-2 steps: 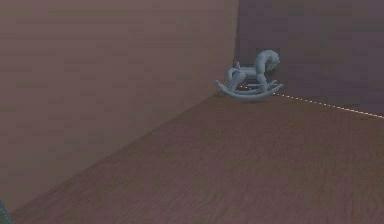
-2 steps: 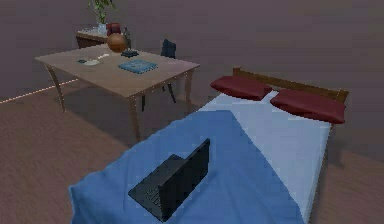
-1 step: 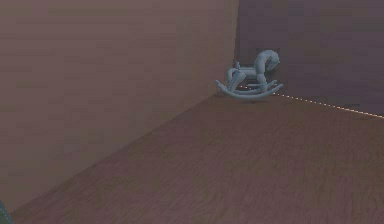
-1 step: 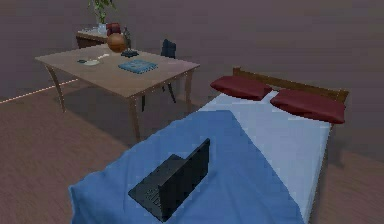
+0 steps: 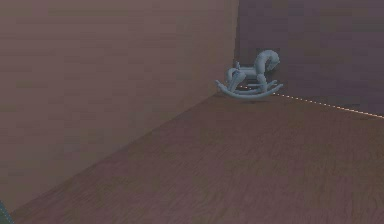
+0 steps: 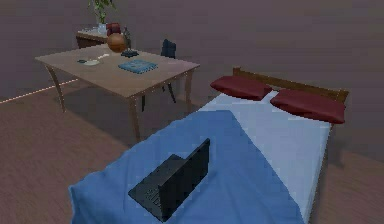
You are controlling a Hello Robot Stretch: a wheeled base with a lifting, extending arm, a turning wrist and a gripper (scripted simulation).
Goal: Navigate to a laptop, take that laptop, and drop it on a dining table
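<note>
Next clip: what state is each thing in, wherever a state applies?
laptop: lid open, resting on the bed.
rocking horse: upright on its rockers.
pillows: lying flat at the bed's head.
chair: upright, at the table's far side.

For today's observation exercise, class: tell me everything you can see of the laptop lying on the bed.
The laptop is a thin, dark, almost black machine that looks like plastic or metal. Its lid is raised, so the flat keyboard half lies level while the screen half stands tilted above it. The screen is dark, and the keys cannot be made out. It rests on the blue blanket near the foot of the bed, far from the red pillows. Only the blanket touches it.
</note>
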